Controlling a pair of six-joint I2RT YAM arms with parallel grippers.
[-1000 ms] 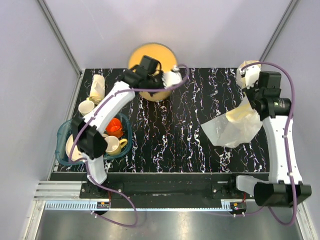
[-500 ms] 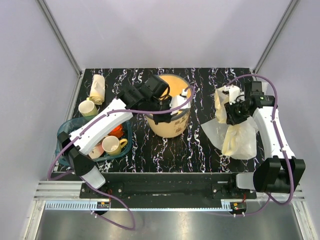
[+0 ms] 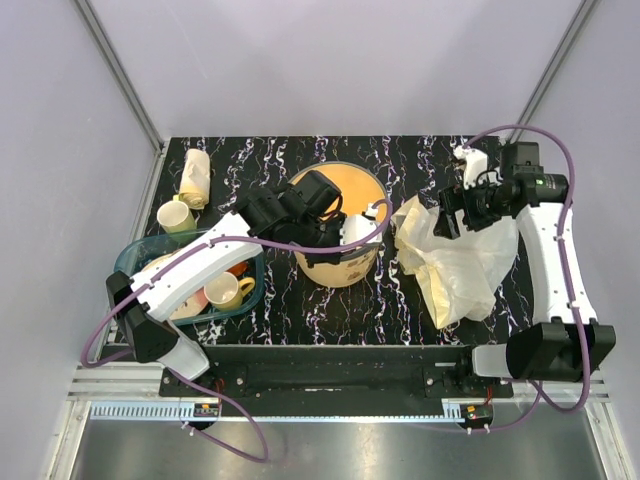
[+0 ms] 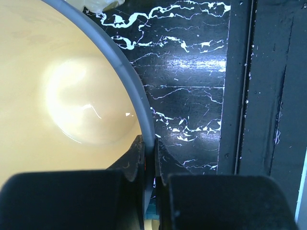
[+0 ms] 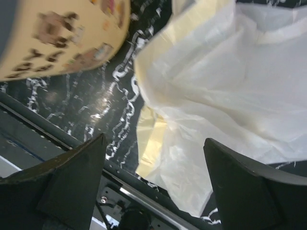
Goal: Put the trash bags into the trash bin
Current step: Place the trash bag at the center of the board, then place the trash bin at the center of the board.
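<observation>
The trash bin, a cream-yellow bucket with a dark rim, stands upright mid-table. My left gripper is shut on its rim; in the left wrist view the jaws pinch the grey rim band beside the bin's empty inside. A trash bag lies crumpled and spread on the table just right of the bin. My right gripper hovers over the bag's upper part, open. In the right wrist view its fingers stand wide apart above the bag, with the bin's printed side at top left.
A teal tray holding cups sits at the front left, under my left arm. A loose cup and a pale rolled bundle lie behind it. The table's front edge runs just below the bag.
My left arm has dragged the bin from the table's back edge to the middle. My right gripper has opened and let go of the bag, which now lies beside the bin.
</observation>
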